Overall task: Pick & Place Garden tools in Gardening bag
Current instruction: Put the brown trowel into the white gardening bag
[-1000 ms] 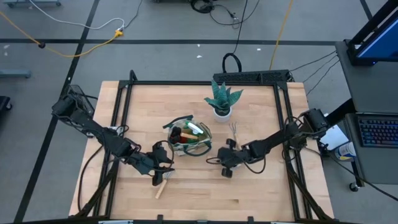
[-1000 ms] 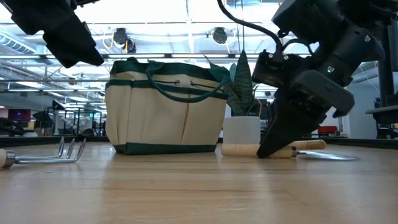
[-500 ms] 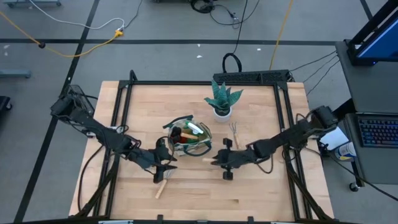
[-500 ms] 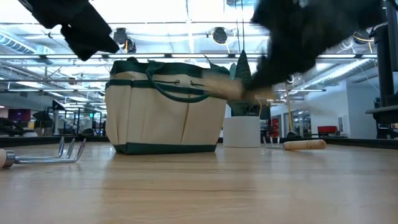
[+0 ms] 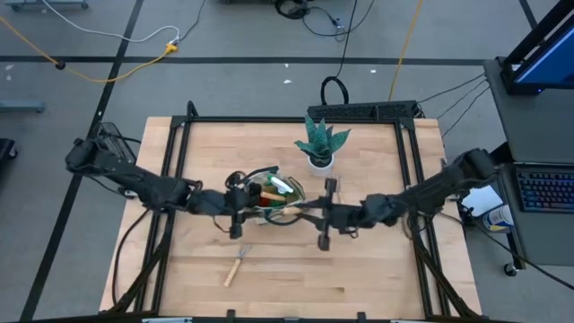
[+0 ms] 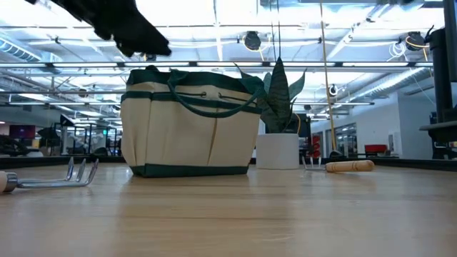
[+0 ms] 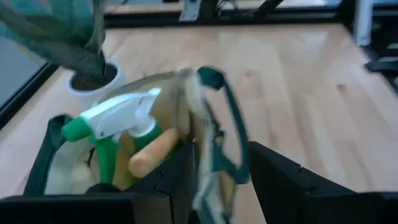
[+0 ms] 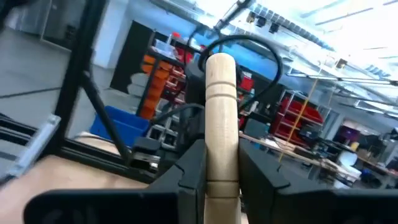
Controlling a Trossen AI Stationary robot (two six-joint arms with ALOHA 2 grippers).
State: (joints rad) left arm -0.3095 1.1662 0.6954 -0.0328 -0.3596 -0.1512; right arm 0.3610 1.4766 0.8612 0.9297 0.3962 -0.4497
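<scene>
The tan gardening bag (image 5: 272,199) with green trim stands mid-table; it also shows in the low view (image 6: 189,121). It holds a green spray bottle (image 7: 115,121) and a wooden handle (image 7: 154,155). My left gripper (image 5: 239,205) is open at the bag's left rim (image 7: 198,155), one finger on each side of it. My right gripper (image 5: 312,213) is at the bag's right side, raised above the table and shut on a wooden-handled tool (image 8: 221,118). A rake (image 5: 235,266) lies flat near the front. A fork (image 6: 343,165) lies by the plant pot. My left gripper's fingers (image 7: 177,177) straddle the bag's rim and its green loop handle (image 7: 227,143); I cannot tell whether they touch it. My right gripper pinches the tool's wooden handle (image 8: 221,163) between its two fingers. The handle lies along the fingers, its rounded free end sticking out past them. The tool is lifted clear of the table; its metal end is hidden.
A teal spiky plant in a white pot (image 5: 319,145) stands just behind the bag, and shows in the low view (image 6: 278,146). A black frame (image 5: 291,119) runs round the table's edges. Bare wood lies toward the front edge.
My right gripper has lifted the wooden-handled tool off the table and carried it up and toward the bag. My left gripper has gone up from above the rake toward the table's far side, to the bag's left rim. The rake stays on the table.
</scene>
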